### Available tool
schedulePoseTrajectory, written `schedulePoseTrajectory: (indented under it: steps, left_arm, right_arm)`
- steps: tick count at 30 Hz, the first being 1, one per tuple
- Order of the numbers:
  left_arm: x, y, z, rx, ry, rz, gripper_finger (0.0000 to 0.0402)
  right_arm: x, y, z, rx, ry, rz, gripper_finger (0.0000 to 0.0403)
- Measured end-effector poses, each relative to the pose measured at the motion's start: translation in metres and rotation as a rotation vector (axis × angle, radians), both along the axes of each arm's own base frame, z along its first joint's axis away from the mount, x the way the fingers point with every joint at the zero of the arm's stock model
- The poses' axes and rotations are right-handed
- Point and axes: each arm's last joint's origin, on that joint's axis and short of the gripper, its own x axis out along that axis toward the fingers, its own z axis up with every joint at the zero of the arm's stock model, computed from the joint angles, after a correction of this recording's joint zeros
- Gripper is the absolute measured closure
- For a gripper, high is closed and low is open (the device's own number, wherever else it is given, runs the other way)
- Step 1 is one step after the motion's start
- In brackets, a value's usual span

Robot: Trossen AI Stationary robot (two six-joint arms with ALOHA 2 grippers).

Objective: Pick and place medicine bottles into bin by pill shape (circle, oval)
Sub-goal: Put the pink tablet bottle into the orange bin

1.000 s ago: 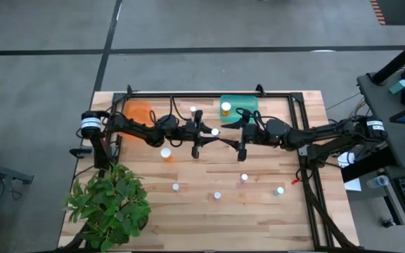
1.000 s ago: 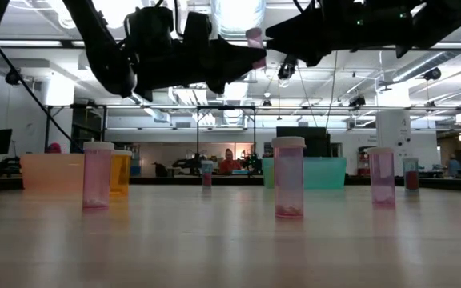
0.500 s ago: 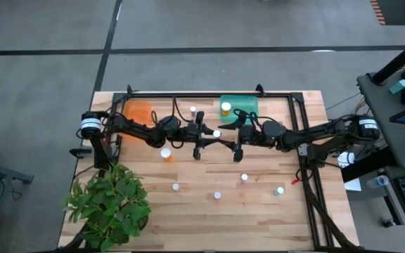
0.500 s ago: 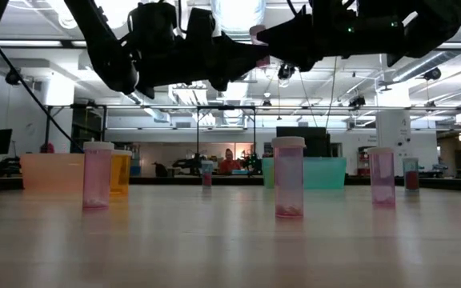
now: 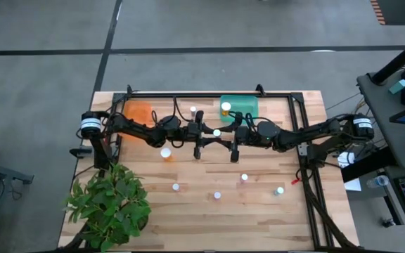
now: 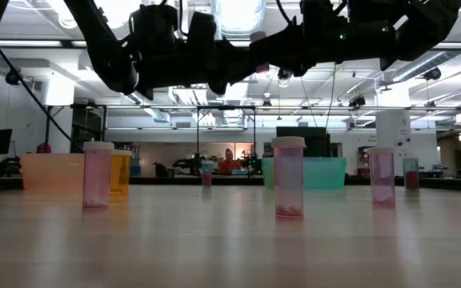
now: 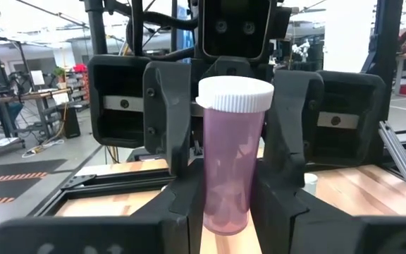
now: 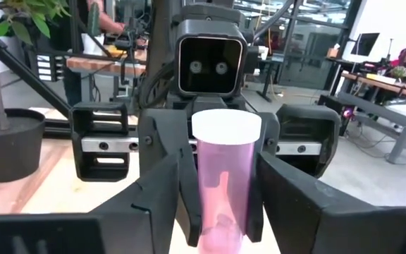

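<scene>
A pink medicine bottle (image 7: 232, 155) with a white cap (image 5: 216, 133) stands upright high above the table's middle, with my left gripper (image 5: 211, 135) shut on it. My right gripper (image 5: 223, 135) faces it from the table's right, open, its fingers (image 7: 166, 106) standing close on either side of the bottle's upper body. Several other bottles stand on the table, among them a pink one (image 6: 288, 176) and one near the left (image 5: 166, 152). An orange bin (image 5: 139, 111) and a green bin (image 5: 245, 105) sit at the far edge. My left gripper pinches the pink bottle's lower body (image 7: 213, 212) between its two fingers (image 7: 182, 208). The fingers come level from the table's left. The bottle stands upright in the hold, cap up, lifted well clear of the table. My right gripper: I cannot tell whether its fingers touch the bottle.
A potted plant (image 5: 111, 204) fills the near left corner. Loose bottles (image 5: 217, 195) are scattered over the near half of the table. A bottle with an orange body (image 5: 226, 107) sits at the green bin. A dark frame (image 5: 297, 105) borders the table's far and right sides.
My right gripper has moved toward the table's left and a little down, up to the left gripper, so that its fingers now flank the pink bottle. The bottle has stayed upright in the left gripper.
</scene>
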Motion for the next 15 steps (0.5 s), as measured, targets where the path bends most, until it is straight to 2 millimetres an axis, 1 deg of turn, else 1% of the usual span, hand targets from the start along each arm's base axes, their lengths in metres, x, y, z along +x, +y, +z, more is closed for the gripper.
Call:
schedulePoseTrajectory:
  steps: [15]
  left_arm:
    - [-0.0001, 0.0002, -0.0002, 0.003, 0.000, 0.011, 0.0328]
  right_arm:
    - [-0.0014, 0.0001, 0.0026, 0.007, -0.008, -0.001, 0.0302]
